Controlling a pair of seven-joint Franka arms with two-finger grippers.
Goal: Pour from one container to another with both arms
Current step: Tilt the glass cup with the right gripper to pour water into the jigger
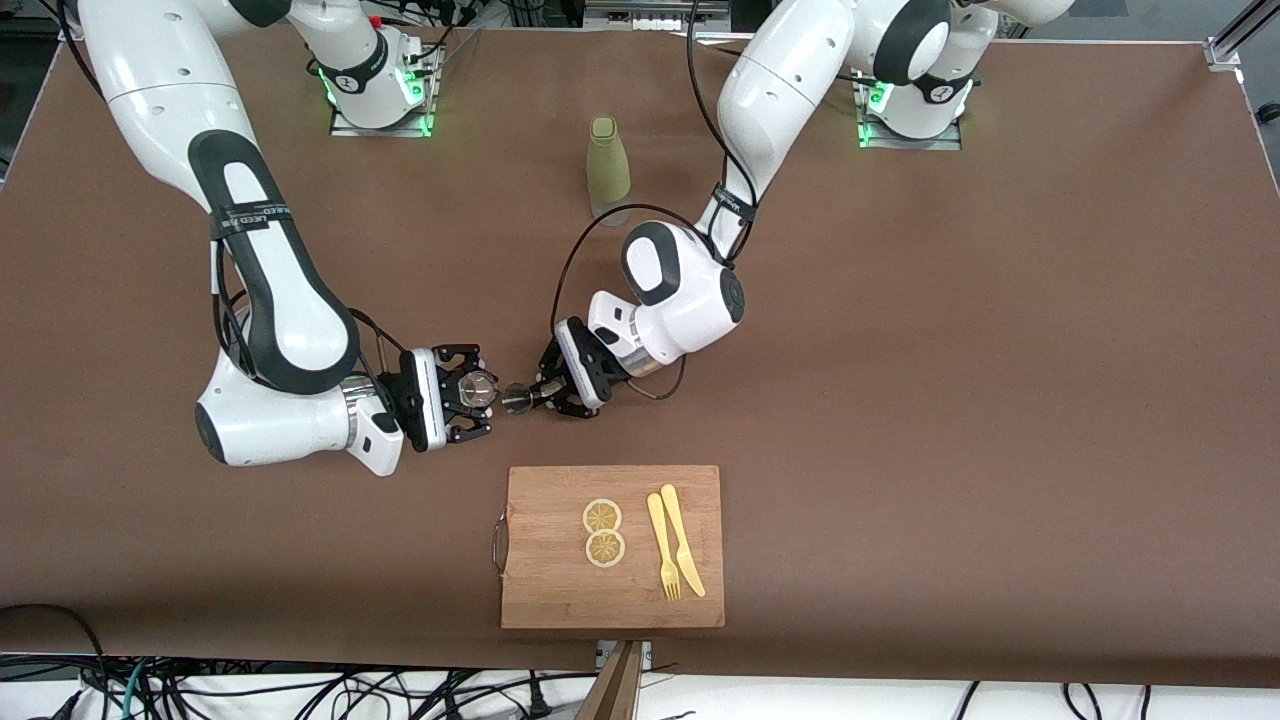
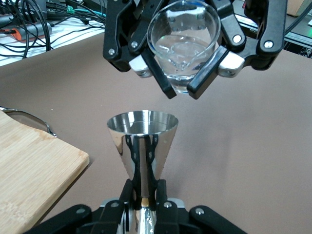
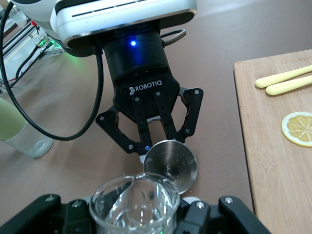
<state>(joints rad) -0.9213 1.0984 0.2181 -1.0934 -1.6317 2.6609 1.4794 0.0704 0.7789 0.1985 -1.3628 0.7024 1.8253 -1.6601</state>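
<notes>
Light: bright, even, from overhead
Shadows: soft, cast under arms on tabletop (image 1: 900, 400)
Glare: highlights seen on jigger (image 2: 142, 141) and glass cup (image 2: 183, 46)
Focus: mostly sharp

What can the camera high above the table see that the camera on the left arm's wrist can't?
Only the front view shows the olive-green bottle, two lemon slices, a yellow fork and a knife.

Only the left wrist view looks into the steel jigger, at its shiny inside, and shows the liquid in the glass cup.

Both show the left gripper shut on the jigger, the right gripper shut on the cup, and the wooden cutting board.
</notes>
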